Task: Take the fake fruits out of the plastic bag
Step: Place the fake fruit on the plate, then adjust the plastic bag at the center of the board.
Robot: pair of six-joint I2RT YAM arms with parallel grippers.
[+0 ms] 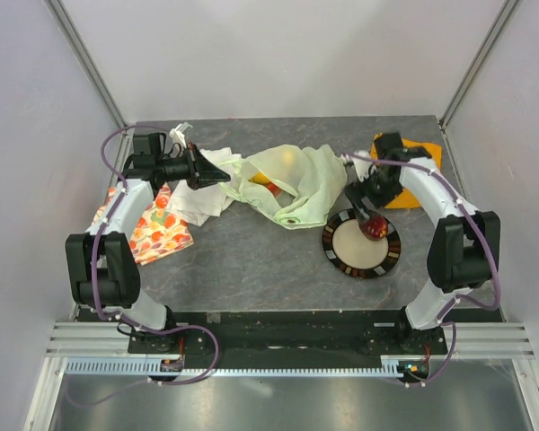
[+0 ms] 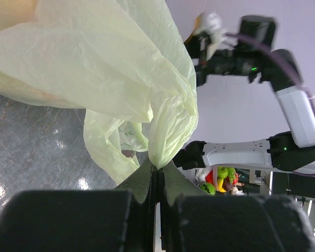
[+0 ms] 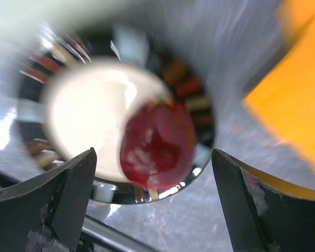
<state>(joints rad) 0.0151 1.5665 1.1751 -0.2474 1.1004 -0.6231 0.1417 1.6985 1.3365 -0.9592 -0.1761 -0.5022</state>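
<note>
The plastic bag [image 1: 292, 184] is nipped at its left end by the left gripper [image 2: 157, 169], whose jaws are pressed together on a thin fold of the pale green film. There the bag is held up above the surface [image 1: 251, 260]. Its long axis runs left to right across the upper middle of the top view, and yellow and red fake fruits [image 1: 269, 181] show inside. Over at right, the right gripper [image 3: 152, 155] hangs with jaws spread wide either side of a red fruit [image 3: 157, 142], neither touching it. That fruit rests on the patterned plate [image 1: 341, 259]. A white cloth [image 1: 202, 205] lies by the bag's left end.
</note>
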